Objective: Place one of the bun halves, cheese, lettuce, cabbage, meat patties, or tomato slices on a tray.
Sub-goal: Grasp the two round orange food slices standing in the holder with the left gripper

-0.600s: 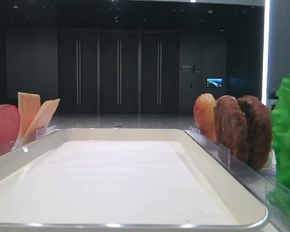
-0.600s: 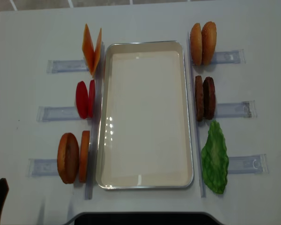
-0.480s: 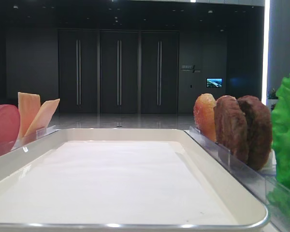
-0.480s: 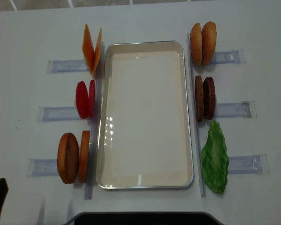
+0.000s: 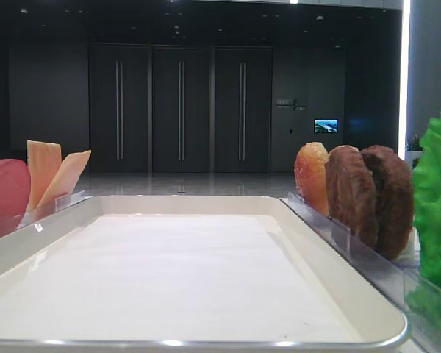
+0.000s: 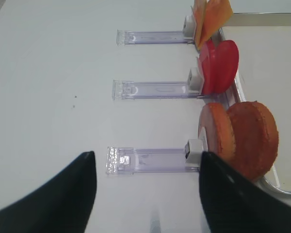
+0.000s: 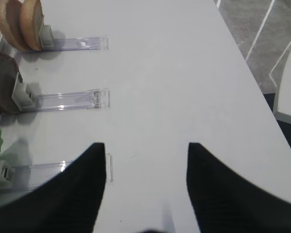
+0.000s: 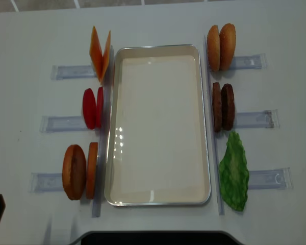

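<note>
Tray (image 8: 158, 196) btwn upright food rows, any lettering too blurred

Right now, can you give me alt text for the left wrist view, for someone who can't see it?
The open left gripper hovers over bare white table, holding nothing. To its right, three clear holders prop up the cheese, the tomato slices and the bun halves, beside the tray.

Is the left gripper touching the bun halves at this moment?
Apart. In the left wrist view the left gripper is open over bare table, and the bun halves only overlap its right fingertip in the picture.
</note>
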Tool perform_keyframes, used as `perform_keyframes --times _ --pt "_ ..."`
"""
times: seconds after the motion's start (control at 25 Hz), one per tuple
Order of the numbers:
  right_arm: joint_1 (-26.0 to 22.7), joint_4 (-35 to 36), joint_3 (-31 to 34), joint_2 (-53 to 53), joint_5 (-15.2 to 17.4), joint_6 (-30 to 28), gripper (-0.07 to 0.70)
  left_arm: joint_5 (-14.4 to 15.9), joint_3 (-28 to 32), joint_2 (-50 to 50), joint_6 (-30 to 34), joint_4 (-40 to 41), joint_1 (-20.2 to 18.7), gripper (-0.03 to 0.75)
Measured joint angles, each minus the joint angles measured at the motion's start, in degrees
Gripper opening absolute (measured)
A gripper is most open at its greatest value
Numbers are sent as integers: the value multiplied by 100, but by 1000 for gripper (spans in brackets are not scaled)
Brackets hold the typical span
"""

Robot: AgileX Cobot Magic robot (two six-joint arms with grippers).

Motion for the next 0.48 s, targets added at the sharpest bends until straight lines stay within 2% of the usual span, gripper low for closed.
perform_keyframes --times 0.48 --pt "0 0 0 0 0 0 363 0 0 0 0 0 0 400"
